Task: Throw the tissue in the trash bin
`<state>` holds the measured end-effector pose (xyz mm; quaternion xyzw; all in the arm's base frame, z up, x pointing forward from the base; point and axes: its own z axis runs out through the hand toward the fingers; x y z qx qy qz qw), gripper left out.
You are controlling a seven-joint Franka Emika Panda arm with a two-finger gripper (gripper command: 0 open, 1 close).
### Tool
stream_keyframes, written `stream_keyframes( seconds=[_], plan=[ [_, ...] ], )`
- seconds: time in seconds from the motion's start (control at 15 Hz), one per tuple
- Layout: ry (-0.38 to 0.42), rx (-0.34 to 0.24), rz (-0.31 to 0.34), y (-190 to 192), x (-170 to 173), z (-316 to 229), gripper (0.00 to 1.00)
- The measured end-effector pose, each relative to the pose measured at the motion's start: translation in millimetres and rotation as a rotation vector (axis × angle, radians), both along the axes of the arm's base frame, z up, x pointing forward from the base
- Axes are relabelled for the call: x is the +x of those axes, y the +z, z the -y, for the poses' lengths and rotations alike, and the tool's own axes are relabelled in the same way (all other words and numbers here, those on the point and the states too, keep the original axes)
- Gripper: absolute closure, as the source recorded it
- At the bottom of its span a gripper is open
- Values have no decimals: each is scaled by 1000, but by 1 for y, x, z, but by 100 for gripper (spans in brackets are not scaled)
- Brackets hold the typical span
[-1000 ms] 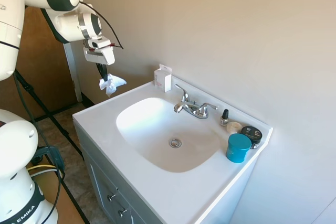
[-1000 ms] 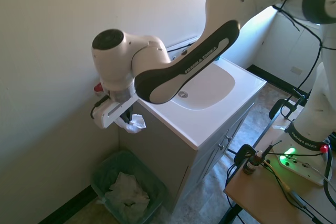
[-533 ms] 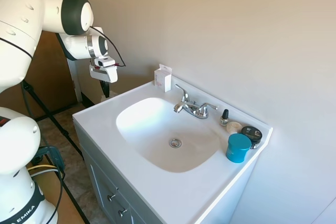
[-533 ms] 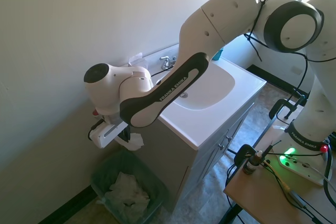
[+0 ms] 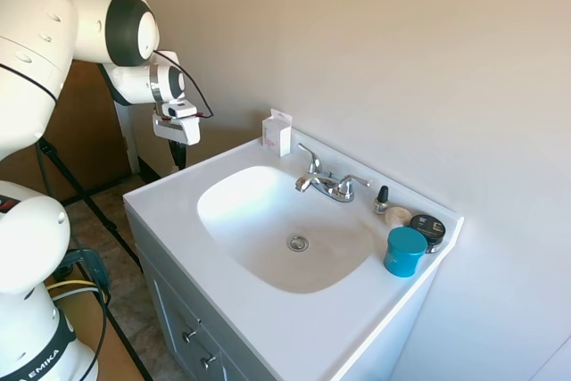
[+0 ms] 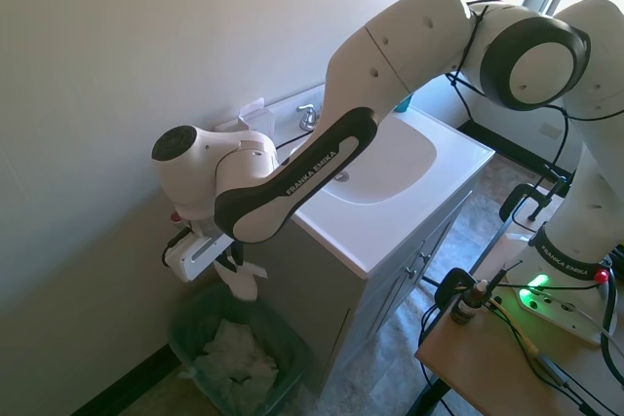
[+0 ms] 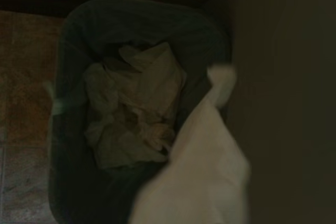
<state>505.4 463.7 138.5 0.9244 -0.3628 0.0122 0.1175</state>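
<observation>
The tissue [image 6: 244, 284], thin, white and wrinkled, hangs in a long drooping shape from my gripper [image 6: 232, 262], which is shut on it. Both are beside the vanity's end, directly over the dark green trash bin [image 6: 183, 330] on the floor. The wrist view looks straight down into the bin [image 7: 210, 40], with the tissue [image 7: 205, 177] a blurred pale shape close by. In the first exterior view only the dark gripper [image 5: 177, 156] shows behind the counter's corner, and the tissue and bin are hidden there.
Crumpled paper [image 6: 234, 353] lies in the bin. The wall stands close behind the bin, and the white vanity [image 6: 390, 231] flanks it. On the counter are a small white box [image 5: 277, 132], the faucet [image 5: 328, 182] and a blue cup [image 5: 405, 251].
The arm has lowered beside the vanity, carrying the tissue down to about counter height, well above the bin. The tissue now droops longer than before.
</observation>
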Motion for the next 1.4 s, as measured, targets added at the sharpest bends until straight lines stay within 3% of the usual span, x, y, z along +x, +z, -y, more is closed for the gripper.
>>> stream_keyframes(
  seconds=[0.4,0.73,1.0,1.4],
  plan=[
    [10,9,26,16,1,-5,0],
    [0,0,190,125,4,9,0],
    [-42,-17,263,204,-10,66,0],
    [-163,-33,254,266,-46,206,0]
  ],
)
